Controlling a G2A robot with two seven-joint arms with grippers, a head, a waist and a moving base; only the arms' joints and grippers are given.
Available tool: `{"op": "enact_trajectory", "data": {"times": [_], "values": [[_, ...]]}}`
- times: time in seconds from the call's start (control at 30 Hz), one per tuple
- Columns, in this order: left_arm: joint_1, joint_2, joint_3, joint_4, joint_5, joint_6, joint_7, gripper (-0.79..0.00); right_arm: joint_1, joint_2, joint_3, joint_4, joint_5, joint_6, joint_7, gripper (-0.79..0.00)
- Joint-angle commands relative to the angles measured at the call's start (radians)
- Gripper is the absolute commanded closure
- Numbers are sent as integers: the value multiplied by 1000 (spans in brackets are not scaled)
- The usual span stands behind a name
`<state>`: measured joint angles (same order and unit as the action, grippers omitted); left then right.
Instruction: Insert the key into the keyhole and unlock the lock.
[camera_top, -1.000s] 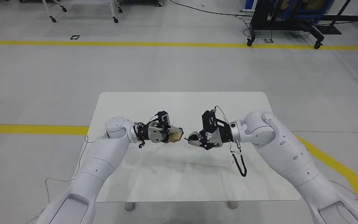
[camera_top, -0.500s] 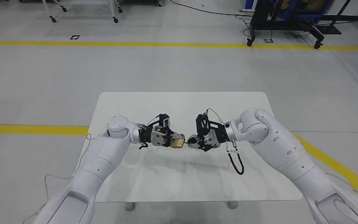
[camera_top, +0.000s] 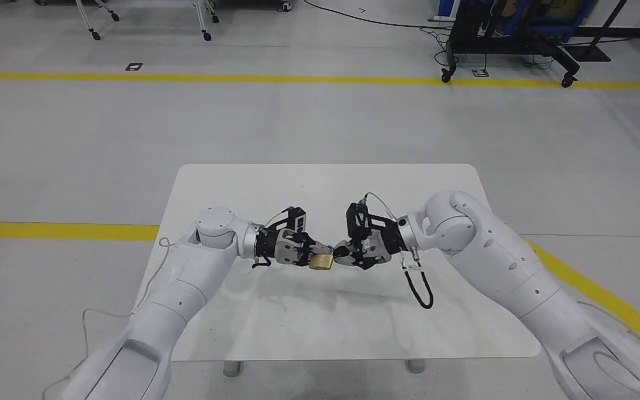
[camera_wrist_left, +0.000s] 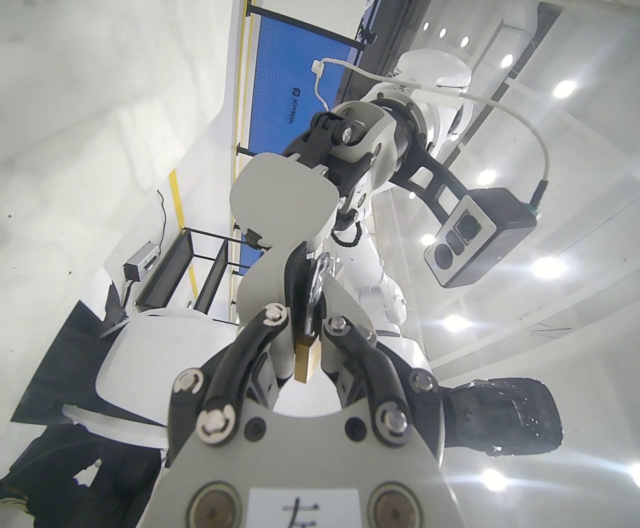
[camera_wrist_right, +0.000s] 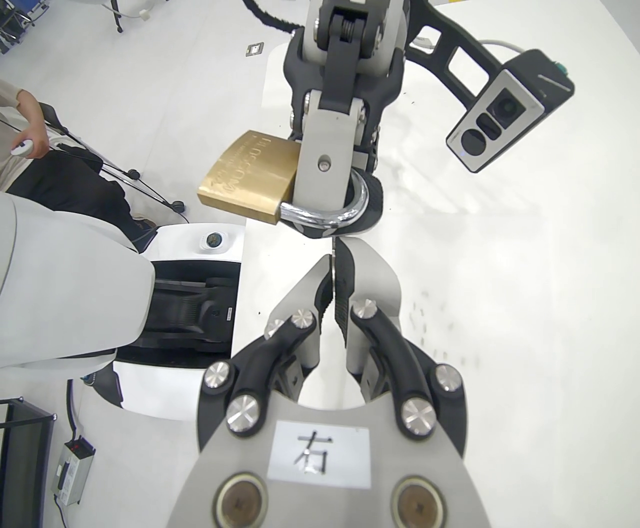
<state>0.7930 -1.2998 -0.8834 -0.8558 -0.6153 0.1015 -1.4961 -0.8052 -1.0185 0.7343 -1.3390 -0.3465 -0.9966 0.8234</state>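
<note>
Now nearer each other than before, the left gripper (camera_top: 308, 253) pinched the lock (camera_top: 321, 261), the right gripper (camera_top: 343, 254) pinched the key (camera_wrist_right: 333, 260), both mid-frame, well inside the table (camera_top: 400, 185) edges.

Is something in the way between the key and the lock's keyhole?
Yes. The key points at the shackle and the left pincer gripping it, not at the lock body's far end; the keyhole is hidden.
</note>
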Motion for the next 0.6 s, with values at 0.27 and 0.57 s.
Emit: {"op": "enact_trajectory", "data": {"times": [0.27,0.57], "values": [[-1,1,2,0,3,0,6,0,0,13,6,4,53,-16,-38,0],[-1,2,-17,8,-30,-3,21,0,-13,43,31,-17,107,-16,-75,0]]}}
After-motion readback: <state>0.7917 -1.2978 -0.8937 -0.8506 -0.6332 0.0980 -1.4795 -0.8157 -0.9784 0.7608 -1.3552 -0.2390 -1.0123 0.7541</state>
